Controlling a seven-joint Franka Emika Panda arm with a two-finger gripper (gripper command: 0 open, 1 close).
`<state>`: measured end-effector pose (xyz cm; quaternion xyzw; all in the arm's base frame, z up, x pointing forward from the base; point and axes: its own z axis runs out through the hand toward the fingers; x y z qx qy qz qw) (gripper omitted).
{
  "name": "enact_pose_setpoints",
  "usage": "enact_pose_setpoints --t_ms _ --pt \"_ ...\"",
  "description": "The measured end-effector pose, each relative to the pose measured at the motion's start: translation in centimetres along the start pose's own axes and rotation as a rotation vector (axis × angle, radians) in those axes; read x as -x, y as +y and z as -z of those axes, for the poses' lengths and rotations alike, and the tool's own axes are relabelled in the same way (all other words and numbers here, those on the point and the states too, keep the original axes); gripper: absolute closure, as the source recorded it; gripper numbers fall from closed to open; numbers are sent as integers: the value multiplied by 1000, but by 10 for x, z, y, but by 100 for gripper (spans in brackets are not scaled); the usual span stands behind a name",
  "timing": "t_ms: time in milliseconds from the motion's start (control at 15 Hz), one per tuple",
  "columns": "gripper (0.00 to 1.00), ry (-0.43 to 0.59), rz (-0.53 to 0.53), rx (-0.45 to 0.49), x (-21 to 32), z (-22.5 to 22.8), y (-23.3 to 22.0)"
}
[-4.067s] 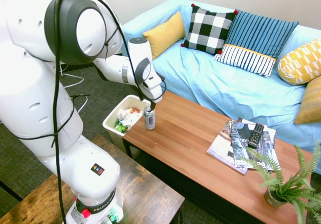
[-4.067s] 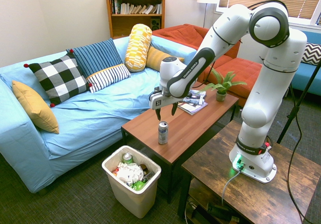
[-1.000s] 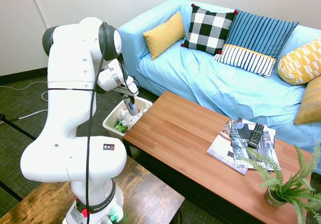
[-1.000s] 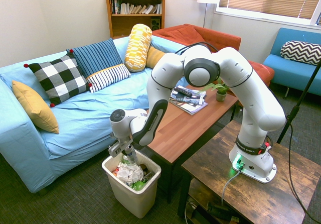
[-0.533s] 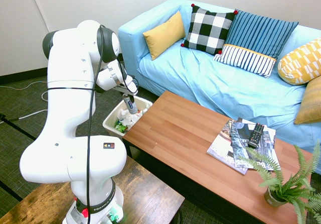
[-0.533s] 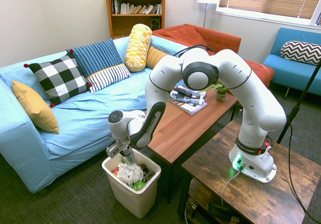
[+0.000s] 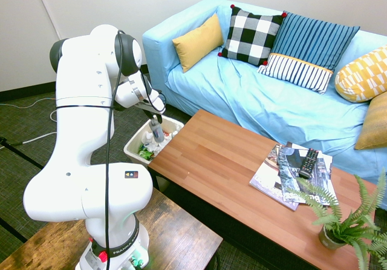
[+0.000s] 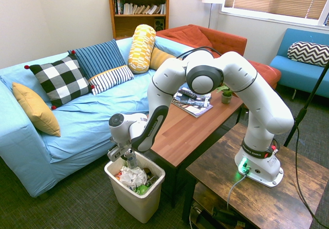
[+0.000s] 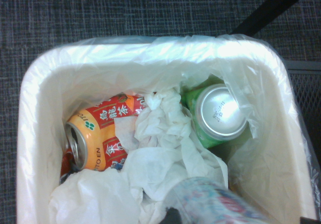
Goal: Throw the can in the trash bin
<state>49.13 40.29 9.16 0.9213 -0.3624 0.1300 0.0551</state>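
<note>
Over the trash bin (image 8: 136,195), gripper (image 8: 127,159) has begun to part its fingers, the can (image 8: 130,161) between them just above the crumpled paper (image 9: 160,153), so release looks underway.

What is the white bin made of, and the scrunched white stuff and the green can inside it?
The cream-white rectangular trash bin looks like smooth plastic, with a thin clear liner bag glinting at its rim. The crumpled white wad seems to be tissue or paper, soft and creased. The green drink can looks like metal: its end is shiny silver.
</note>
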Motion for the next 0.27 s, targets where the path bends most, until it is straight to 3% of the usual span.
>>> enact_pose_setpoints --t_ms 267 --pt "0 3 6 -2 4 2 -2"
